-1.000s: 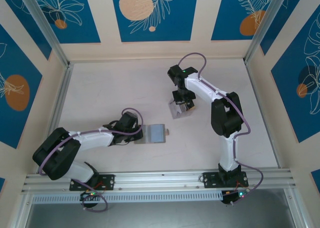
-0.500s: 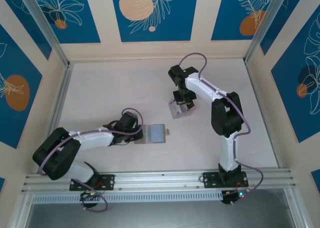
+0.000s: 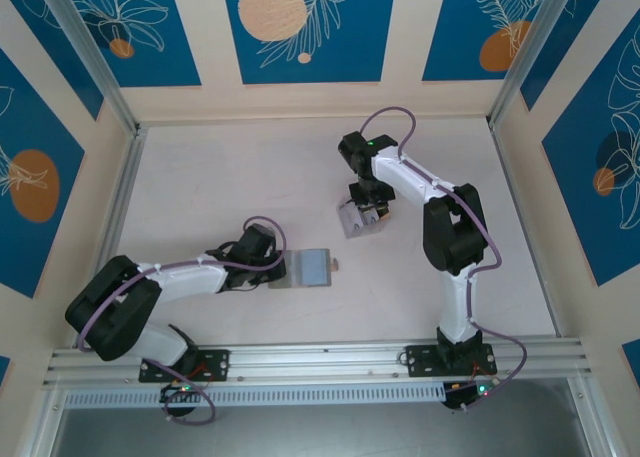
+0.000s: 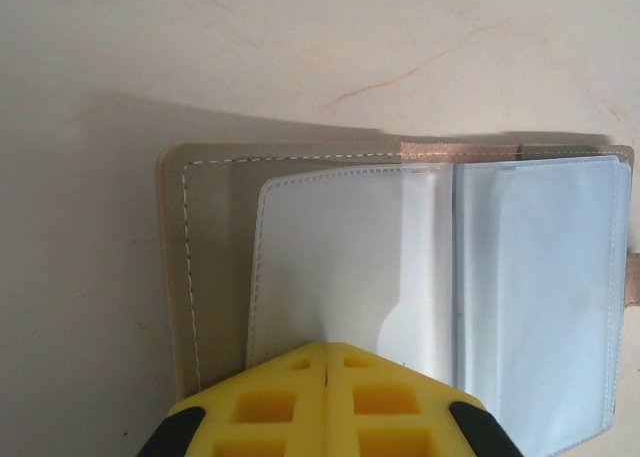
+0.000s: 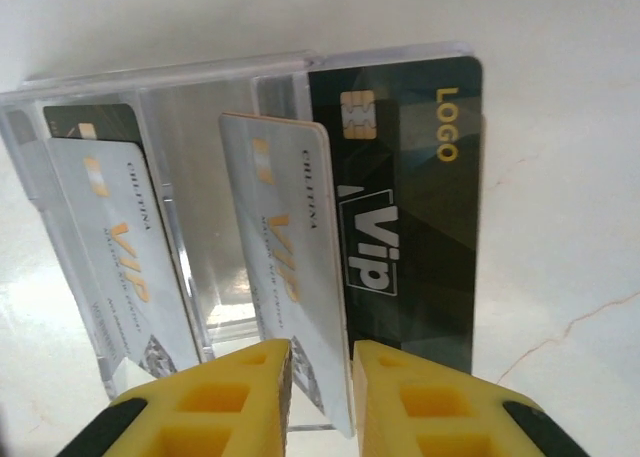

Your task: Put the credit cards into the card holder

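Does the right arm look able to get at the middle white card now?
Probably yes: the middle white card stands between the parted fingers of the right gripper; the black card is close beside it.

Card and holder colours
The black card [image 5: 410,197] bore gold and white lettering, the white card [image 5: 290,277] gold; the holder [image 4: 210,267] was beige, white-stitched.

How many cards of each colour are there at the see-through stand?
Black card: 1
White-grey cards: 2
Dark card corner behind the left white-grey one: 1
Total: 4, unless the clear stand doubles one
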You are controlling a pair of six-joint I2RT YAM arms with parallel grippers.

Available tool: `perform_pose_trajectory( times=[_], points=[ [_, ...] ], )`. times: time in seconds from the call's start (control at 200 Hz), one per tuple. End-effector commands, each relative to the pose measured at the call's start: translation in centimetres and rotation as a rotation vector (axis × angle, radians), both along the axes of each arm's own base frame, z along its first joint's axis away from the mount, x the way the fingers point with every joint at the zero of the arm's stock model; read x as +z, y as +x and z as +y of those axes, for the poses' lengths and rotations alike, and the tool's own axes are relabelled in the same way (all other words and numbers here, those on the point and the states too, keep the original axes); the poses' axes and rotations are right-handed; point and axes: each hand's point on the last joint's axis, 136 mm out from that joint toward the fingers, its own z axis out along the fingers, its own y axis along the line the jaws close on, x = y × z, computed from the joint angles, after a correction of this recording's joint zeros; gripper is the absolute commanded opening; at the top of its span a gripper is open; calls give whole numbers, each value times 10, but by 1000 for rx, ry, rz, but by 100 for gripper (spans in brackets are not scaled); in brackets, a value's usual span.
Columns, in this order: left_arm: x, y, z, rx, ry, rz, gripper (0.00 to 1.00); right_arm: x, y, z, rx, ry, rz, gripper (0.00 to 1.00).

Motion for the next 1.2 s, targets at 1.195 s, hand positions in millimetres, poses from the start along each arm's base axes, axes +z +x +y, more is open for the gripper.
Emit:
perform_pose_trajectory(
  times=[1.195],
  points=[
    [-29,-22,28,26,127,112,0,24,-9,20,36,135,-13,0]
  ],
)
